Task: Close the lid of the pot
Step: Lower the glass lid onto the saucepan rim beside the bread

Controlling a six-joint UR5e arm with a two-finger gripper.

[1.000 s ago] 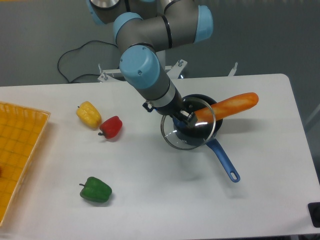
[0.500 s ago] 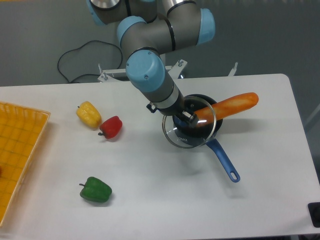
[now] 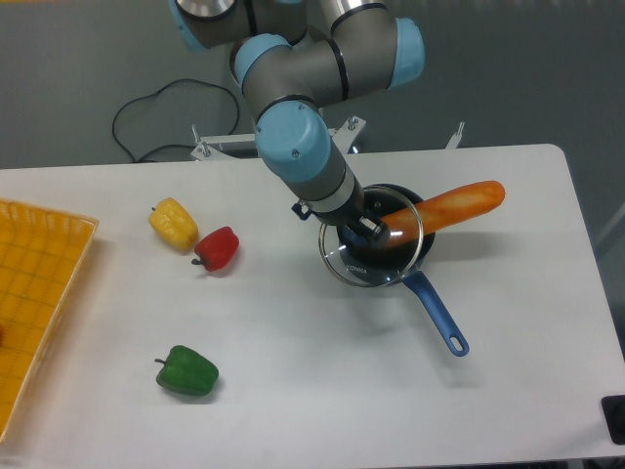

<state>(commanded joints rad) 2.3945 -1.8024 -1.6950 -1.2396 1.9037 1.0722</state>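
The black pot (image 3: pixel 418 246) sits right of the table's middle, its blue handle (image 3: pixel 438 315) pointing to the front right. An orange baguette-like loaf (image 3: pixel 447 205) lies in it and sticks out over the far right rim. The glass lid (image 3: pixel 369 248) hangs tilted over the pot's left part, its metal rim overlapping the loaf's near end. My gripper (image 3: pixel 365 229) is shut on the lid's centre knob, which the fingers mostly hide.
A yellow pepper (image 3: pixel 173 223) and a red pepper (image 3: pixel 218 248) lie left of the pot. A green pepper (image 3: pixel 187 371) rests at the front left. An orange-yellow tray (image 3: pixel 39 293) sits at the left edge. A dark object (image 3: pixel 615 418) shows at the lower right corner.
The gripper with the lid has shifted slightly right and toward the pot, but the lid covers about as much of the pot opening as before.
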